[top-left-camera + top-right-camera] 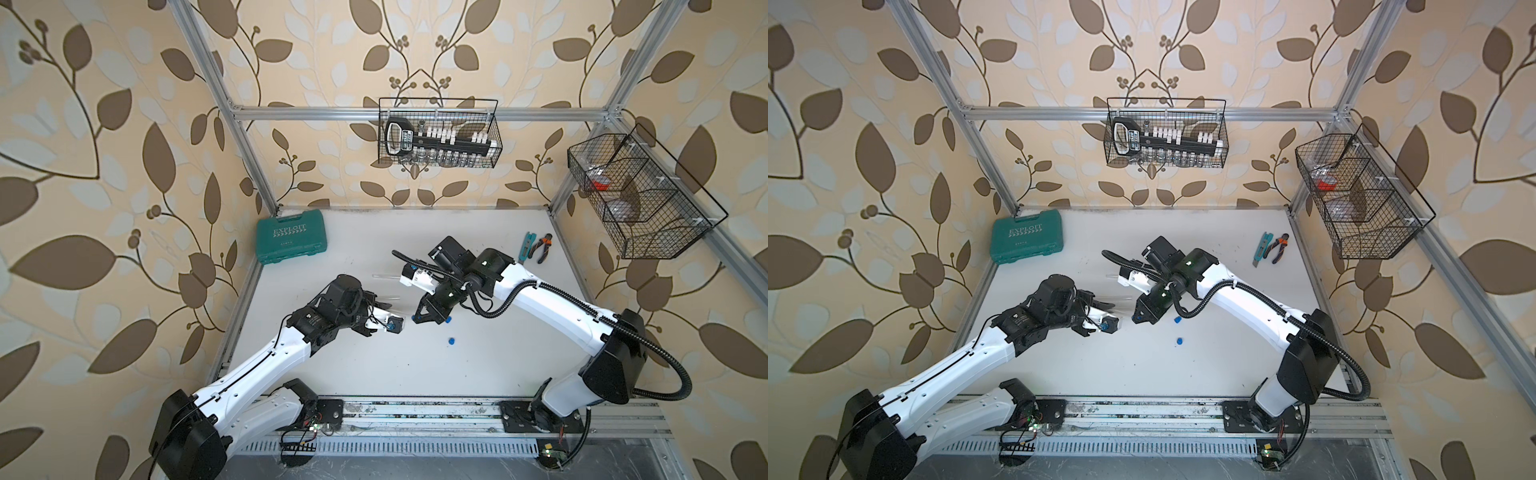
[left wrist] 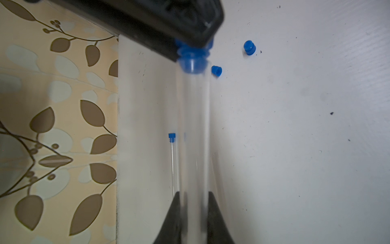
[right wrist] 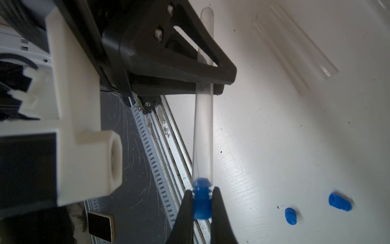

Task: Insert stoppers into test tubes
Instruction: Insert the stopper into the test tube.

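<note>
Stopper (image 3: 201, 203) and test tube (image 3: 203, 135) meet nose to mouth above the middle of the table (image 1: 374, 374). The right gripper (image 3: 202, 190) pinches the stopper's blue body between its two black fingers, jaws drawn nearly together. The rounded nose sits at the tube's open mouth and the ribbed collar is outside; how deep the nose goes cannot be told. The left gripper (image 2: 194, 196) is clamped on the tube toward its closed end, which sticks out behind the fingers.

Both arms reach in from the front rail with elbows raised and forearms slanting toward the centre. Their wrists are bent so the grippers face each other tip to tip, with the tube in line between them.

The tube is slim, smooth and colourless with a rounded end. The stopper is stubby bright-blue plastic. The table is matte white, flecked with dark specks.

Two loose stoppers (image 3: 290, 216) lie on the table near the right gripper, toward the front. A capped tube (image 2: 173, 164) lies flat with a blue plug in its end. Two spare tubes (image 3: 295, 50), blurred, lie side by side on the table.

A green case (image 1: 291, 236) sits at the back left corner. A cutter (image 1: 528, 245) and pliers (image 1: 543, 247) lie at the back right, well apart from the grippers. Two wire baskets (image 1: 438, 133) hang from the frame above. Toward the front rail the white surface lies open.
</note>
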`<state>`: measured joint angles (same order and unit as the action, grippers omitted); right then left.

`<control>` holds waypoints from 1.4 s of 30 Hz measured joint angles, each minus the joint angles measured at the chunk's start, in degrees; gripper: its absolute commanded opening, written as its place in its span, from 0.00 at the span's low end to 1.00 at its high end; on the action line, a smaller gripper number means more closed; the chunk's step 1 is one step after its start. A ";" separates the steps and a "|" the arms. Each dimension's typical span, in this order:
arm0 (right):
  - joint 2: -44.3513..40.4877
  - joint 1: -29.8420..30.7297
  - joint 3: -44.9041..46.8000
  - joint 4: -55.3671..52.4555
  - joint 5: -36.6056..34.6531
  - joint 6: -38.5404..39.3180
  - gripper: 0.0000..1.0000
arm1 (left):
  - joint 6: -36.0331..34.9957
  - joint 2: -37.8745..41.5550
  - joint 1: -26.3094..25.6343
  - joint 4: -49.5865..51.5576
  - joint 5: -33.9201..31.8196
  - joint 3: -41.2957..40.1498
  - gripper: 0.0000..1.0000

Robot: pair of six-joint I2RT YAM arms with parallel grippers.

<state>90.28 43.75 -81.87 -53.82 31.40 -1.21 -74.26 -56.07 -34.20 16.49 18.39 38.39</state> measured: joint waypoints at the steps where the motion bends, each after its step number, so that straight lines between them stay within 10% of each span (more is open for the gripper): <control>1: 0.02 0.02 0.00 0.44 0.35 -0.55 0.03 | 0.07 0.00 -0.42 0.02 -0.17 0.11 0.00; 17: 0.98 0.02 0.26 1.99 1.70 -7.48 0.14 | 1.20 0.02 -1.14 1.73 -2.14 0.44 0.00; 25: 1.73 -0.42 0.87 23.76 2.03 -11.10 0.48 | 1.09 1.01 -7.76 -3.39 9.46 0.52 0.00; 30: -2.25 -3.65 2.23 29.16 2.23 -13.29 0.53 | 3.32 1.62 -7.72 -5.97 9.70 0.31 0.00; 42: -24.26 -24.28 13.05 32.92 6.84 -36.11 0.52 | 47.39 -1.90 -7.34 -34.47 4.72 -8.87 0.00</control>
<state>66.02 19.46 -68.82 -20.91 38.24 -37.32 -26.87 -57.98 -41.54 -17.98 23.11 29.52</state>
